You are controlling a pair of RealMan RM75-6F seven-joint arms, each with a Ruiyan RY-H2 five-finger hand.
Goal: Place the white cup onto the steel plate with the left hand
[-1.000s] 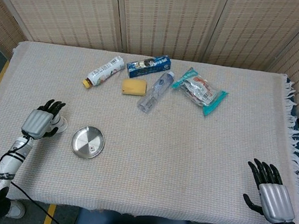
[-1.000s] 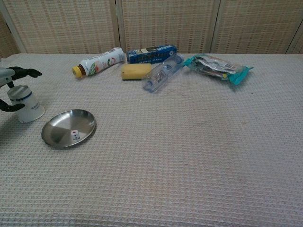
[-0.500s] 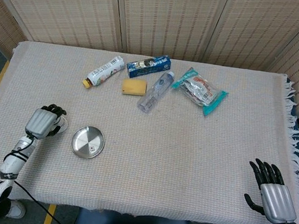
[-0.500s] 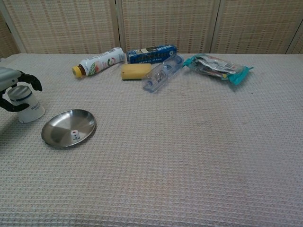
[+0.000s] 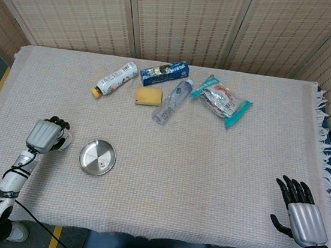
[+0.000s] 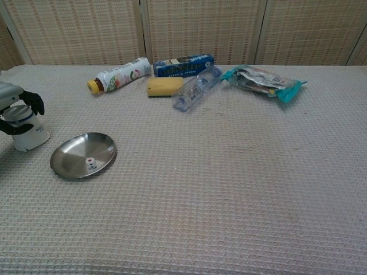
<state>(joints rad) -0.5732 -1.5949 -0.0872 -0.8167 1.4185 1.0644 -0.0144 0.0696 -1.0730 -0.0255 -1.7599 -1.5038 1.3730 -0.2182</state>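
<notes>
drink bottle (image 5: 115, 79), blue box (image 5: 164, 73), sponge (image 5: 148, 96), clear bottle (image 5: 172, 102), snack bag (image 5: 221, 100)

The fingers of the left hand (image 6: 16, 109), spread above the white cup (image 6: 27, 129) a second ago, are now curled down around its upper part, and the cup is gripped. The cup, seen inverted in the chest view, is now shifted slightly further from the steel plate (image 6: 83, 155) than before, with its base still on the tablecloth (image 6: 229, 172). In the head view the cup is now almost hidden under the closed hand.
</notes>
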